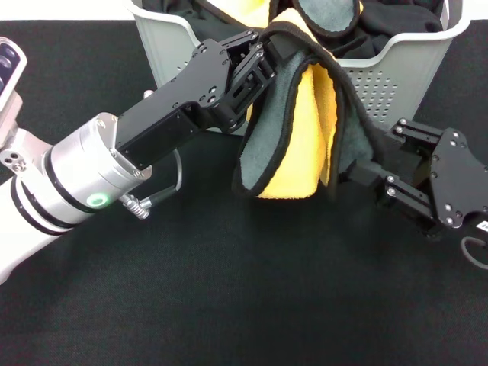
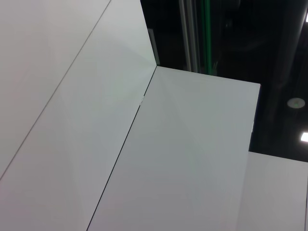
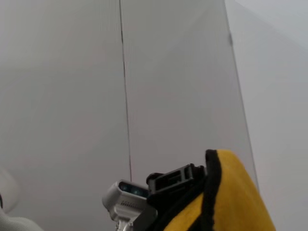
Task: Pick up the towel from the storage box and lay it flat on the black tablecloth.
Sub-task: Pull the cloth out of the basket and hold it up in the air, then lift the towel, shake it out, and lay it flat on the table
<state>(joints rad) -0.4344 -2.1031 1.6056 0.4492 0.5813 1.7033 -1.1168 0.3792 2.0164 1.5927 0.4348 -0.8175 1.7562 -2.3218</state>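
Observation:
The towel (image 1: 301,130), grey fleece on one side, yellow-orange on the other, with black binding, hangs folded out of the storage box (image 1: 396,69) over its front wall, above the black tablecloth (image 1: 229,290). My left gripper (image 1: 268,55) is shut on the towel's upper edge at the box's front rim. My right gripper (image 1: 364,171) is closing on the towel's right-hand edge, lower down in front of the box. The right wrist view shows a yellow corner of the towel (image 3: 231,202) with its black edge. The left wrist view shows white panels and a dark background.
Plain black cloths (image 1: 396,17) lie inside the storage box behind the towel. The box stands at the far middle of the tablecloth. The left arm (image 1: 84,183) reaches in from the near left, and a cable loop (image 1: 164,187) hangs under its wrist.

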